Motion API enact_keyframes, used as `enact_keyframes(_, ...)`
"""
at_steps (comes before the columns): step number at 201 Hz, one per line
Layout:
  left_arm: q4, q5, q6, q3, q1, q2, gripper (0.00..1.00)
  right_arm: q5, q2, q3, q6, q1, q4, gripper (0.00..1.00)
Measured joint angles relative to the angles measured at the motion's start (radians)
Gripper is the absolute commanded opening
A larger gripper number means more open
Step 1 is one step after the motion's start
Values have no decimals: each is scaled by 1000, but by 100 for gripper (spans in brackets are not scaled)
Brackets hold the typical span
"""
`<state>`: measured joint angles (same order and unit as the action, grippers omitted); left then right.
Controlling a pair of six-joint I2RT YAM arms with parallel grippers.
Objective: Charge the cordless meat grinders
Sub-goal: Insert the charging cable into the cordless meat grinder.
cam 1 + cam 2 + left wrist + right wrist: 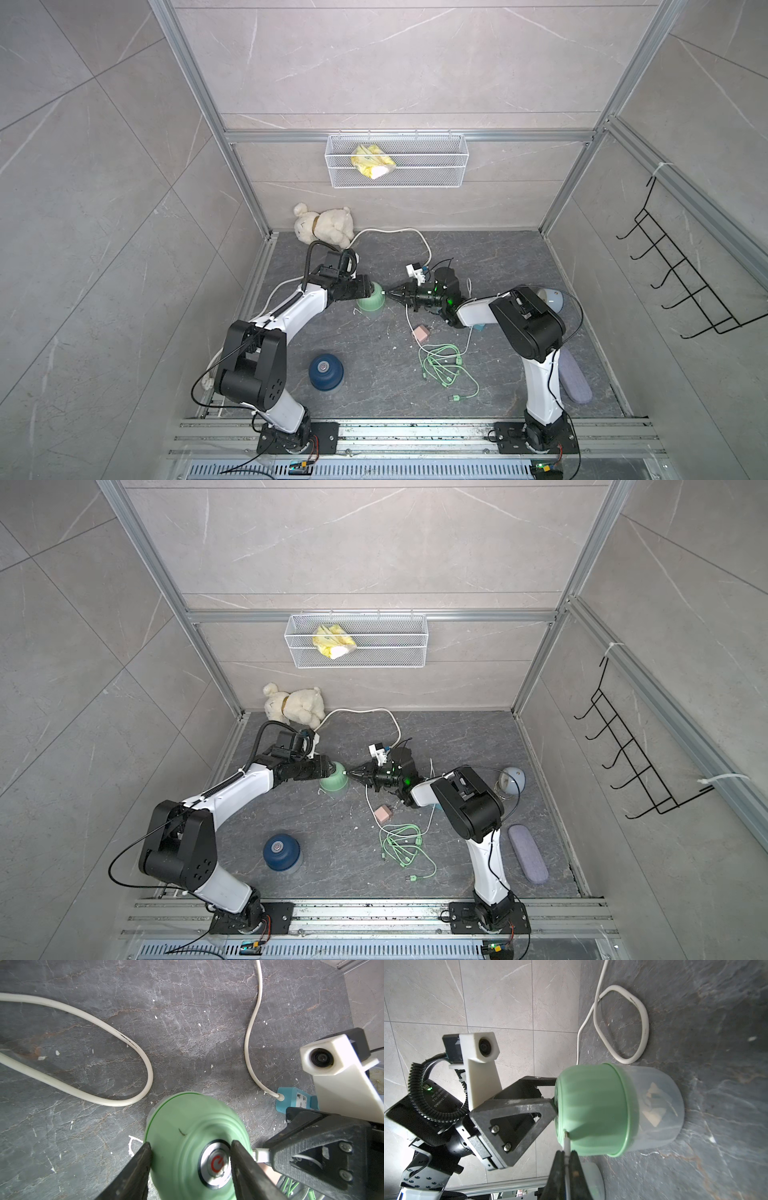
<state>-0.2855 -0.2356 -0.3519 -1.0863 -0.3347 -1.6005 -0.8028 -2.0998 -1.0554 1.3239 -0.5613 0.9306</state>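
Right claw (566, 1154) pinching plug (566, 1140), left claw (190, 1145) against mint grinder (182, 1120)

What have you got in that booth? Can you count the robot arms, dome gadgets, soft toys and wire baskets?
Robot arms: 2
Dome gadgets: 2, mint green and navy blue
Soft toys: 1
Wire baskets: 1
Total: 6
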Motion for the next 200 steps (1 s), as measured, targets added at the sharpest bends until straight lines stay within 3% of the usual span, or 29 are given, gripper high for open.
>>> enact_keyframes(200, 131, 119, -59, 42, -48, 0, 59, -8, -14, -33, 0, 0, -40, 0)
